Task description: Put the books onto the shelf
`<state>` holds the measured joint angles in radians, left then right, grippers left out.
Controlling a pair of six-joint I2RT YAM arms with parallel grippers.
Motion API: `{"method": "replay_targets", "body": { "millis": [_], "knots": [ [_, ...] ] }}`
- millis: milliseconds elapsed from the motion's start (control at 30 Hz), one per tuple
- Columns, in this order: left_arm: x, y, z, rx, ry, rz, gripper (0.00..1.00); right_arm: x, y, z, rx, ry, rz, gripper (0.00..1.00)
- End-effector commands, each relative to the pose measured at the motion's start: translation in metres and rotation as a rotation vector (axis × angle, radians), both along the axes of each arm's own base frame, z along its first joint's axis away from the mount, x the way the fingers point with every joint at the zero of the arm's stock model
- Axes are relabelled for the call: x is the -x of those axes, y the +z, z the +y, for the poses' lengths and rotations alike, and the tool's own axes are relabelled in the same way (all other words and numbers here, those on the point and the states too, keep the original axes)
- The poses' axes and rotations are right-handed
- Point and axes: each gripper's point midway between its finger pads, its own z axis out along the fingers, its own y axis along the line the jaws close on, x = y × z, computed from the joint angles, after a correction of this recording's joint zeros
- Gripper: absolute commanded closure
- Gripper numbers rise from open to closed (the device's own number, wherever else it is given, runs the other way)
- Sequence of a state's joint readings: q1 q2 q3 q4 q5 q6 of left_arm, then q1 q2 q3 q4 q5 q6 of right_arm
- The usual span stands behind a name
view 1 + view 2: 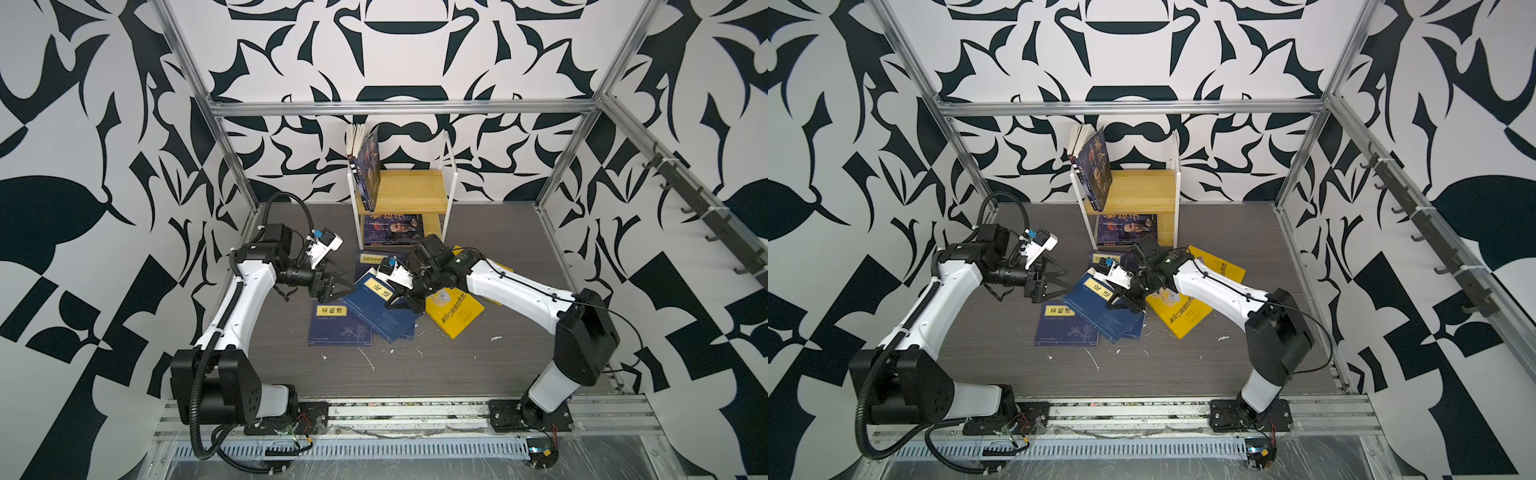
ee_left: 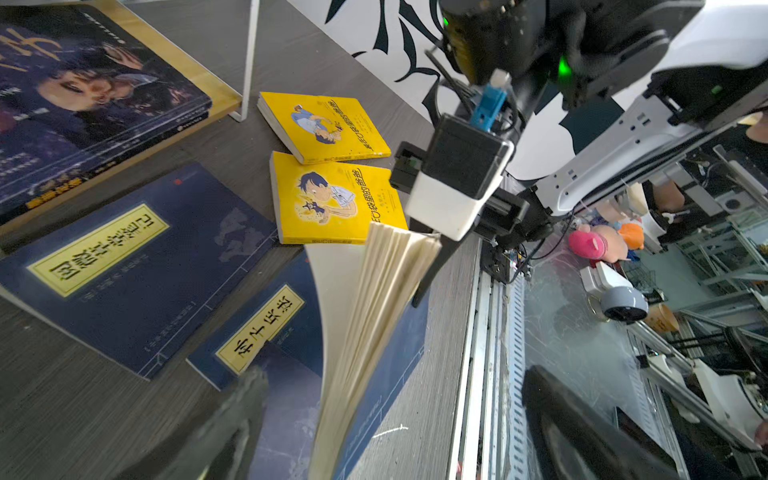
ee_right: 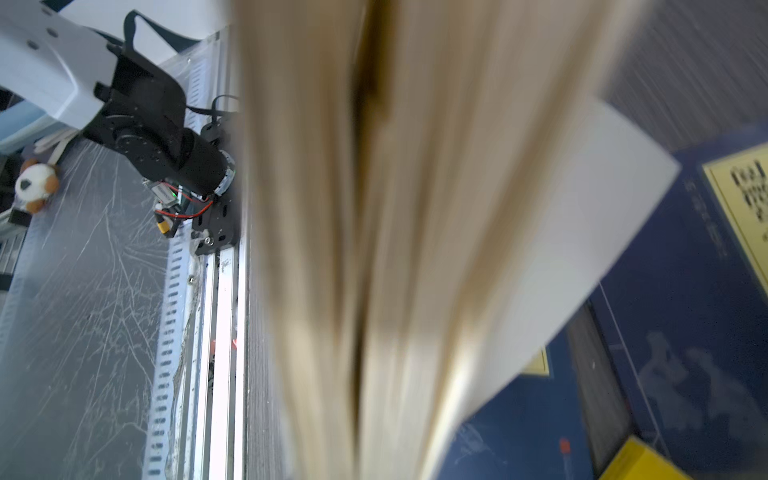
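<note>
The shelf (image 1: 411, 189) (image 1: 1142, 187) is placed against the patterned back wall. On its upper board, several standing books (image 1: 368, 166) are leaned against the left side of its white frame. On its lower board, the portrait book (image 1: 392, 228) is laid flat.

Just in front of the shelf, on the grey table (image 1: 457, 365), the other books are scattered in an overlapping heap. One labelled navy book (image 1: 370, 257) is found closest to the shelf, and the front navy book (image 1: 338, 324) is laid farthest from it. One yellow book (image 1: 455, 311) is seen in front of the shelf's right side. A second yellow book (image 1: 1221, 266) is partly hidden under the right arm, nearer the shelf.

The raised navy book (image 1: 374, 291) (image 2: 374, 311) is pinched at one edge by the right gripper (image 1: 392, 302), whose fingers are clenched on it. In the wrist views it is seen lifted off the heap, with its pages fanned open.

The left gripper (image 1: 338, 286) is held high in front of the shelf's left side, beside the heap. Its fingers are spread wide and nothing is clasped. In the left wrist view the free end of the raised book is seen between them, unpinched.
</note>
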<state>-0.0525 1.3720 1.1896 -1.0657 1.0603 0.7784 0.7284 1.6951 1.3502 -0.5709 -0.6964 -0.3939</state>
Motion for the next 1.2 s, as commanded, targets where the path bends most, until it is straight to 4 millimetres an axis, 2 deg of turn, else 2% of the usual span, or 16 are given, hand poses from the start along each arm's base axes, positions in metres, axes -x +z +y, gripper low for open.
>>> {"method": "replay_targets", "body": {
  "millis": [0,67,167,233,367,467,500,600,667,700,733,800,833,1000,1067,1167],
  "knots": [
    [0.017,-0.002,-0.002,0.015,-0.046,-0.007,0.0,0.008,0.034,0.008,-0.065,0.1,-0.043,1.0],
    [0.015,-0.005,-0.001,0.005,-0.044,-0.009,0.04,0.004,0.038,0.011,-0.069,0.109,-0.052,1.0],
    [0.009,-0.015,-0.001,-0.024,-0.034,-0.006,0.23,0.001,0.039,0.017,-0.075,0.127,-0.047,1.0],
    [0.005,-0.014,-0.001,-0.022,-0.025,-0.002,0.33,0.001,0.039,0.019,-0.069,0.14,-0.045,1.0],
    [0.0,-0.01,-0.002,-0.002,-0.001,0.018,0.65,0.0,0.04,0.019,-0.059,0.146,-0.061,1.0],
    [-0.003,-0.012,-0.003,0.01,0.018,0.039,0.96,-0.007,0.036,0.018,-0.047,0.127,-0.108,1.0],
    [-0.004,-0.011,-0.003,0.011,0.022,0.041,1.0,-0.01,0.035,0.017,-0.035,0.113,-0.122,0.99],
    [-0.005,-0.01,-0.001,0.027,0.039,0.052,1.0,-0.023,0.036,0.014,-0.028,0.043,-0.2,0.88],
    [-0.008,-0.01,0.0,0.039,0.053,0.061,1.0,-0.03,0.036,0.008,-0.024,-0.016,-0.256,0.54],
    [-0.01,-0.009,0.0,0.042,0.062,0.066,1.0,-0.03,0.039,0.005,-0.028,-0.034,-0.283,0.31],
    [-0.012,-0.007,0.001,0.046,0.068,0.068,1.0,-0.03,0.042,0.004,-0.026,-0.05,-0.315,0.24],
    [-0.019,-0.003,0.004,0.071,0.104,0.088,1.0,-0.034,0.047,-0.002,-0.01,-0.1,-0.41,0.21],
    [-0.025,-0.001,0.006,0.083,0.128,0.094,1.0,-0.037,0.05,-0.004,-0.007,-0.128,-0.462,0.02],
    [-0.048,0.008,0.013,0.113,0.219,0.119,1.0,-0.051,0.063,-0.022,0.002,-0.285,-0.695,0.0],
    [-0.055,0.005,0.014,0.127,0.25,0.152,1.0,-0.049,0.069,-0.021,-0.012,-0.312,-0.768,0.0],
    [-0.066,0.004,0.015,0.151,0.296,0.211,1.0,-0.045,0.066,-0.013,0.026,-0.328,-0.871,0.01]
  ]
}}
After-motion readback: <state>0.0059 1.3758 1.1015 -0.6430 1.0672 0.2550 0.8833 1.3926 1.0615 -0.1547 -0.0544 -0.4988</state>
